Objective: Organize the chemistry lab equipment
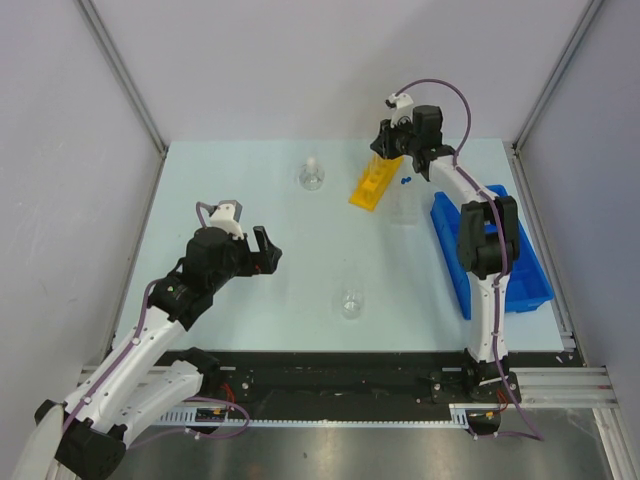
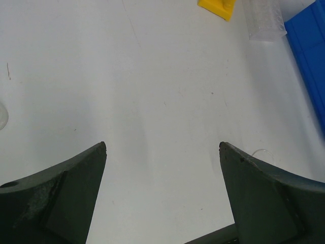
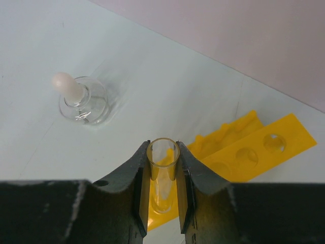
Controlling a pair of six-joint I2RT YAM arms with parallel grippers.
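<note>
My right gripper (image 3: 163, 148) is shut on a clear, open-topped tube (image 3: 163, 168), held upright with its lower end at a hole of the yellow tube rack (image 3: 254, 147). In the top view this gripper (image 1: 386, 150) hangs over the far end of the rack (image 1: 373, 184). The small flask with a white stopper (image 3: 81, 99) stands to the left (image 1: 312, 176). My left gripper (image 1: 262, 250) is open over bare table (image 2: 162, 147), its fingers (image 2: 76, 193) wide apart. A small clear beaker (image 1: 351, 302) stands near the middle front.
A blue compartmented bin (image 1: 495, 250) lies along the right side, behind my right arm. A clear tray (image 1: 403, 207) sits between rack and bin (image 2: 264, 20). Small blue pieces (image 1: 404, 182) lie beside the rack. Grey walls close in the table.
</note>
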